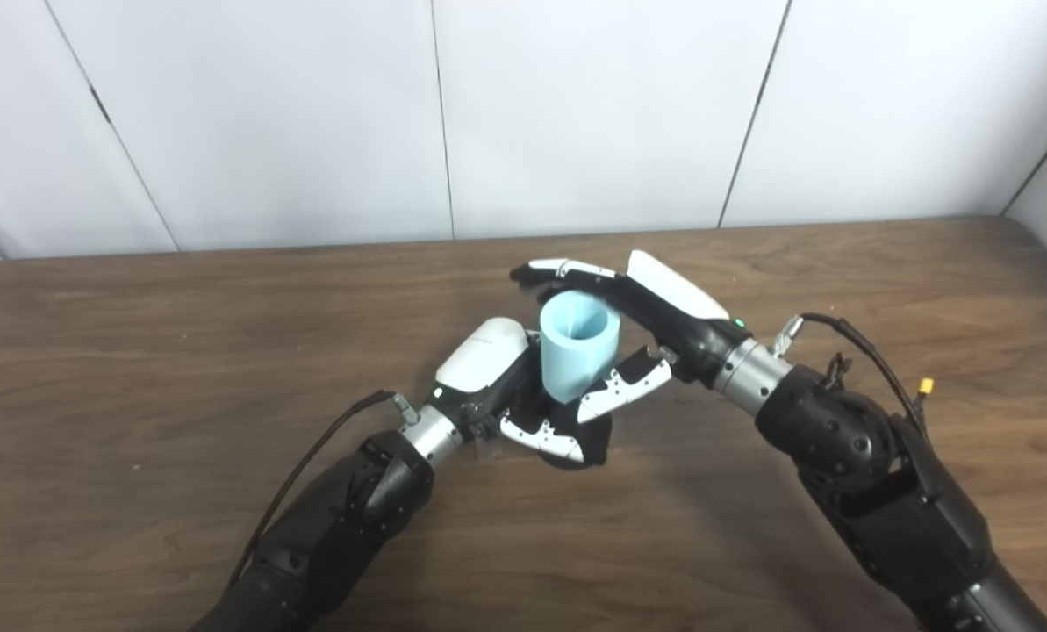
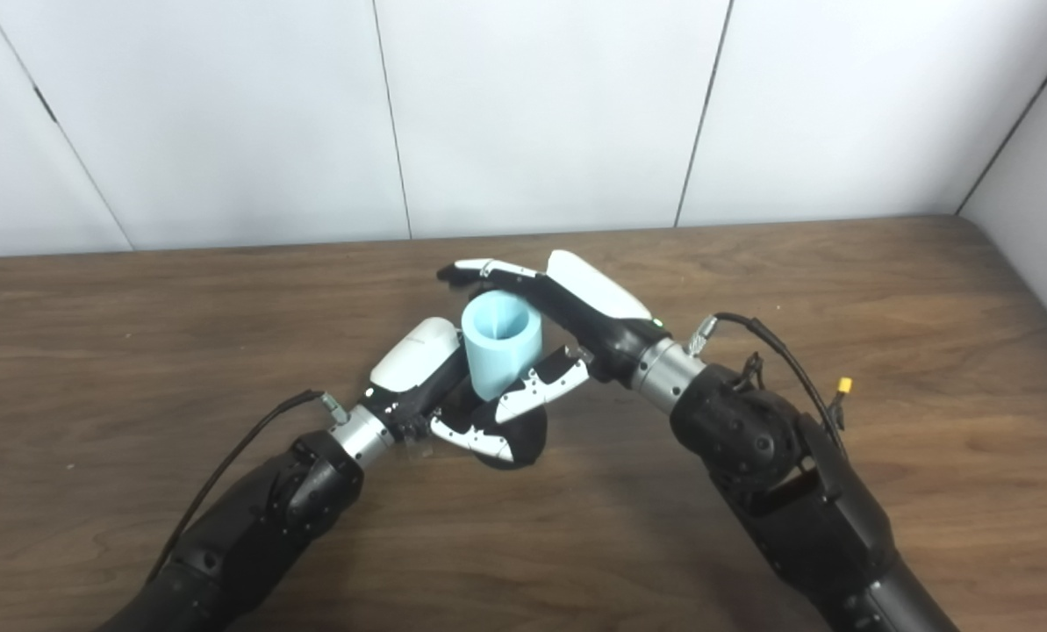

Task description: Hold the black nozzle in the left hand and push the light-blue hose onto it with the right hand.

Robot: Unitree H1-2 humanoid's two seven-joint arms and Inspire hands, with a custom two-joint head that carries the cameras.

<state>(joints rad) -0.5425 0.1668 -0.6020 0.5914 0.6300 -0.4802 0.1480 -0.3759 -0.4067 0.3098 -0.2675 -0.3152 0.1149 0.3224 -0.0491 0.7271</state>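
The light-blue hose is a short wide tube standing upright with its open mouth facing up. My right hand is shut on it, fingers curled round the far side and thumb on the near side. Directly below it sits the black nozzle, mostly hidden, with only its dark lower rim showing on the table. My left hand is shut on the nozzle, its fingers wrapped round the base under the hose. The hose's bottom end meets the nozzle inside the two hands; the joint itself is hidden.
The brown wooden table stretches wide on both sides of the hands. A white panelled wall rises behind its far edge. Cables run along both forearms.
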